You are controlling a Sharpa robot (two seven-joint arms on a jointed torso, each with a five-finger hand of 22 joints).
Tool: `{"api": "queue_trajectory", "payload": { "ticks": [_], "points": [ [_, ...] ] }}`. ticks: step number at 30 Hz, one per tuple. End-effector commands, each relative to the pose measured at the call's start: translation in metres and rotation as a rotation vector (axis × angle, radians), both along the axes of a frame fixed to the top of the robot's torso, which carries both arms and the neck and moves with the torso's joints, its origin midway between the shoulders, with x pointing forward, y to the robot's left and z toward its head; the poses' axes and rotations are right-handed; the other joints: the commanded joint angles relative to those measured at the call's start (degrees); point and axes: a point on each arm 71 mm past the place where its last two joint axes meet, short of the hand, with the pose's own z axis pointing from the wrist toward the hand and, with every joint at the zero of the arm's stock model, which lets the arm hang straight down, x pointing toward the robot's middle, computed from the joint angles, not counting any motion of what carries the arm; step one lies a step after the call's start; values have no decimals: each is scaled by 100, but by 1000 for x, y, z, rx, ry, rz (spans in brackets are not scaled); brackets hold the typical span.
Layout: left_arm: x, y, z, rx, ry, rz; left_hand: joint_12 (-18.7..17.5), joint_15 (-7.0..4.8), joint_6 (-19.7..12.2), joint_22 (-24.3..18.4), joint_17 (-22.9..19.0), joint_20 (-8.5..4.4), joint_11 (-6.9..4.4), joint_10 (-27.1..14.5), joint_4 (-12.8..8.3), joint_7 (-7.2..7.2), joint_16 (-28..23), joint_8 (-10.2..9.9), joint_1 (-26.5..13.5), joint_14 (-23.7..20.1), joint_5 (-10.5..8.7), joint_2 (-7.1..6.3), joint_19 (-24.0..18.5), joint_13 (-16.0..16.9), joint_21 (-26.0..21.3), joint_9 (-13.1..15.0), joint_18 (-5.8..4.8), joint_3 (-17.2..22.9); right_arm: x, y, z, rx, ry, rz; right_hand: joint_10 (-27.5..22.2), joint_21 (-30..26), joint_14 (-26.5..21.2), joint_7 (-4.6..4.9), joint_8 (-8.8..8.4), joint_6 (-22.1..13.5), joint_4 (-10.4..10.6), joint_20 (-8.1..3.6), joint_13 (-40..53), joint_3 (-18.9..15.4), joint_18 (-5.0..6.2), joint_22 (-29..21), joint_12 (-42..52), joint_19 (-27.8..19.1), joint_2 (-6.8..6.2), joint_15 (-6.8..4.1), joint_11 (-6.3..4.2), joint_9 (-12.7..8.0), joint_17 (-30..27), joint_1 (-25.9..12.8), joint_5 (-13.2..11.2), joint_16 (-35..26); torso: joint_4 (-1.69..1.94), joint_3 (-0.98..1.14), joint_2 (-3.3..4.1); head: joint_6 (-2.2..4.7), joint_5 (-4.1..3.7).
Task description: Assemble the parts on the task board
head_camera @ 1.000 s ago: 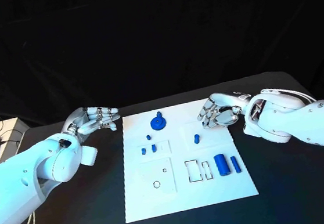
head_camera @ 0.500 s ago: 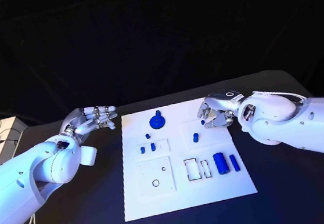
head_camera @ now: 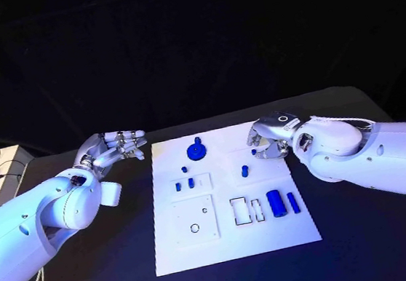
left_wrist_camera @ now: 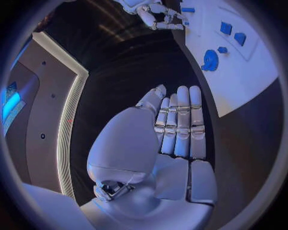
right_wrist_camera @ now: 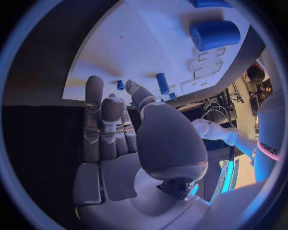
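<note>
The robot's left hand (head_camera: 114,150), silver and many-fingered on its white arm, hovered over the black table (head_camera: 99,277) just off the far left corner of the white rectangular task board (head_camera: 237,241). Its fingers lay straight and side by side in the left wrist view (left_wrist_camera: 179,125), with the thumb apart from them, and nothing was held in the palm.

The right hand (head_camera: 270,141) hung over the board's far right part. From the head view the back of the wrist hid most of the fingers; in the right wrist view the fingers (right_wrist_camera: 101,125) were partly curled and the palm was bare, so this hand also held nothing.

The parts all lay on the board. A round blue disc with a small knob (head_camera: 197,153) sat between the two hands, nearer the left one, close to the board's far edge. Just beside the right hand's fingertips lay a short blue peg (head_camera: 245,172). Nearer the robot from the left hand, a pair of small blue pegs (head_camera: 184,186) rested side by side in a raised oblong panel, with a tiny blue piece (head_camera: 185,169) just beyond them. Nearer the robot from the right hand lay a thick blue cylinder (head_camera: 274,199) and, just beside it, a thin blue bar (head_camera: 293,203), next to two outlined rectangular slots (head_camera: 247,211).
</note>
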Motion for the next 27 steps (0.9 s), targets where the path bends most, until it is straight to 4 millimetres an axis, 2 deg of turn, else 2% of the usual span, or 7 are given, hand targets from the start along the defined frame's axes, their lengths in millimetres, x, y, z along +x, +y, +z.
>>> {"api": "queue_trajectory", "payload": {
  "ticks": [1,4,10,27],
  "points": [
    [-1,-1,1,-10,-11,-2,-23,0,-16,9,5,2,9,-1,-8,-9,21,-15,9,3,-2,48,44,-5,21,-4,-13,-38,1,1,-3,-34,4,-3,-24,-40,-32,25,-8,41,27,48,-11,254,91,87,-3,3,-41,25,2,1,-10,11,-42,45,-4,1,-2,1,-10],
    [-1,-2,1,-8,-10,-2,-27,2,-27,10,7,3,12,-8,-4,-4,21,-17,4,3,-1,49,46,-6,19,-5,-12,-40,2,2,-5,-37,14,-3,28,-54,-46,27,-8,48,50,51,-10,497,100,202,-7,1,-77,23,-9,3,-15,-46,-23,84,-4,2,0,-1,-7],
    [-1,-3,2,0,-11,-4,-30,3,-41,12,9,3,17,-14,-3,4,21,-17,10,2,1,51,49,-5,17,-4,-9,-37,2,2,-10,-44,34,-3,139,-88,-46,-20,-5,107,71,34,-11,698,88,358,-7,-3,-77,1,-48,8,-29,-100,4,127,-3,3,-2,-16,-8],
    [-2,-3,1,-7,-1,-8,-39,10,-74,8,9,13,30,-44,6,19,12,-17,5,-3,3,46,49,-5,0,-5,-3,-35,1,8,-14,-22,52,8,282,-334,-59,-43,-3,259,79,6,-11,842,56,810,-10,45,77,-27,-90,13,-73,-160,13,182,-4,6,-4,-45,-2]
  ]
}}
